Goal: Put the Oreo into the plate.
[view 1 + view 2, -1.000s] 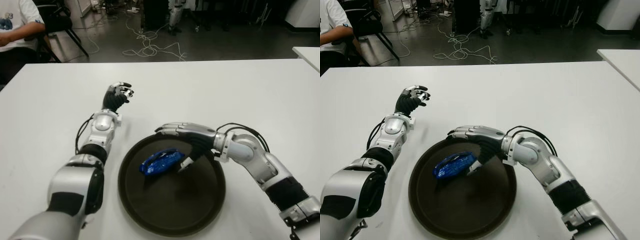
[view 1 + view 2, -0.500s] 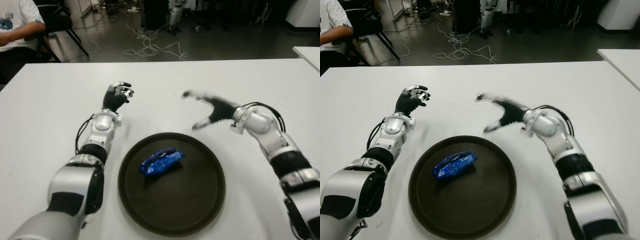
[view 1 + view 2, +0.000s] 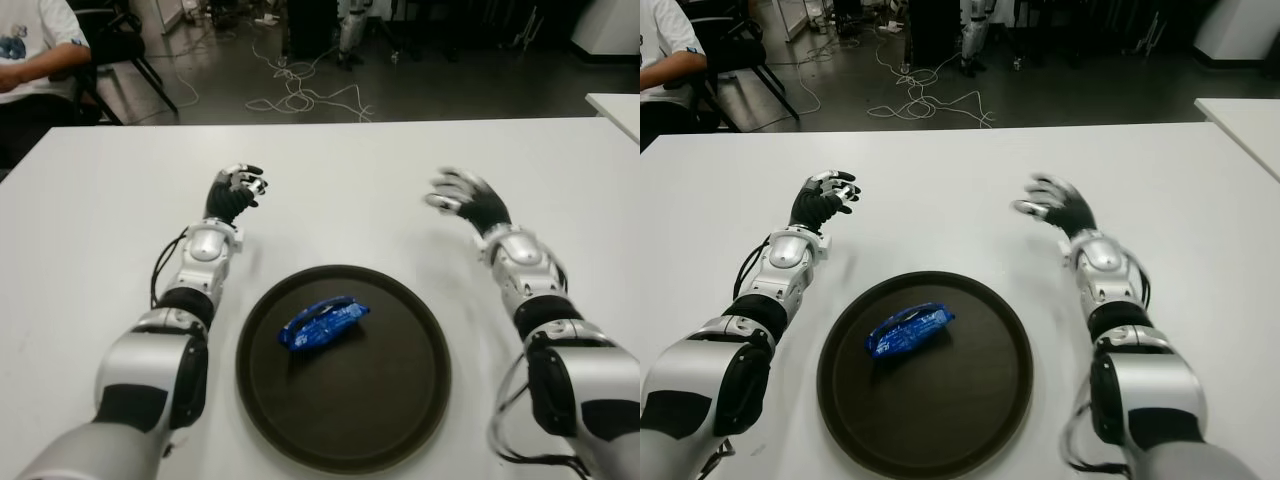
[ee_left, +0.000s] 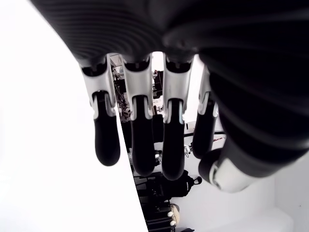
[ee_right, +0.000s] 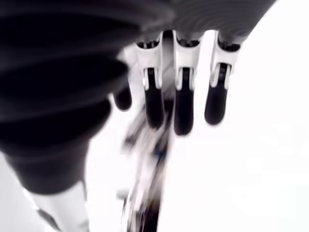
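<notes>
The Oreo (image 3: 322, 322), a blue packet, lies inside the round dark plate (image 3: 400, 400), toward its left half, with nothing touching it. My right hand (image 3: 466, 198) hovers over the white table (image 3: 350, 180) beyond the plate's right rim, fingers spread and empty; its wrist view shows the fingers (image 5: 179, 104) hanging loose with nothing in them. My left hand (image 3: 236, 190) shows beyond the plate's left rim, fingers relaxed and empty, as its fingers (image 4: 140, 135) in the left wrist view confirm.
A person in a white shirt (image 3: 35, 50) sits at the table's far left corner by a chair. Cables (image 3: 300, 100) lie on the floor beyond the far edge. A second white table's corner (image 3: 615, 105) shows at the right.
My right hand has let go of the Oreo, left it in the plate, and swung up and right, away to the table beyond the plate. The left hand stayed still.
</notes>
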Tool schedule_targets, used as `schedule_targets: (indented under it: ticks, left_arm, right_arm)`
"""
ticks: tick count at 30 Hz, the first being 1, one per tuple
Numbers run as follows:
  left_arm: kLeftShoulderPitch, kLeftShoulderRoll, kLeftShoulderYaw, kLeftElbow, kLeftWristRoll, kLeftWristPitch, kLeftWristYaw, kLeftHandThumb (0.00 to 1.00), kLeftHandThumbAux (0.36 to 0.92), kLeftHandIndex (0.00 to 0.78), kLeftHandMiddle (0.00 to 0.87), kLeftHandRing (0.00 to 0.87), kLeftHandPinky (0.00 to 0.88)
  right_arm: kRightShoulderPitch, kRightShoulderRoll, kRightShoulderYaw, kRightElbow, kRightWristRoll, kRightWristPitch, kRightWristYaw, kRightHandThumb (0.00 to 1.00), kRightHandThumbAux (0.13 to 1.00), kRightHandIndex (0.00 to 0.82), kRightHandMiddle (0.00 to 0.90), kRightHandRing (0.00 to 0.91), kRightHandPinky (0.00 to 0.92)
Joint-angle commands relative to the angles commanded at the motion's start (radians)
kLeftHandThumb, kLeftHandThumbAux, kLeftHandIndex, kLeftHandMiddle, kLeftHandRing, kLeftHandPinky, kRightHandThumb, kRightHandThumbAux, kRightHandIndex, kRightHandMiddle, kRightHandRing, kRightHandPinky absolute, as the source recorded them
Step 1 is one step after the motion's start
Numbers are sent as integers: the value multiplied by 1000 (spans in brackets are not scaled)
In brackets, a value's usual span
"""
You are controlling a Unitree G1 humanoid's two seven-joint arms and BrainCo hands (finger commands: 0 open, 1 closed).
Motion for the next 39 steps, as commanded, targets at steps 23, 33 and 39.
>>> schedule_targets:
  ticks: [23, 33, 39]
  left_arm:
    - [4, 9, 2, 3, 3, -1, -9, 820, 686, 373, 461, 404, 449]
    - [6, 13, 6, 2, -3, -2, -27, 822, 684, 383, 456, 394, 457]
    - [4, 15, 6, 3, -2, 3, -29, 820, 685, 376, 461, 400, 453]
  right_arm:
    - [67, 44, 81, -68, -104, -180, 12, 0, 764, 334, 433, 483, 518]
    - [80, 48, 90, -77, -111, -230, 11, 0, 741, 330, 419, 469, 499]
    - [73, 43, 86, -77, -108, -236, -1, 0, 749, 337, 425, 474, 504]
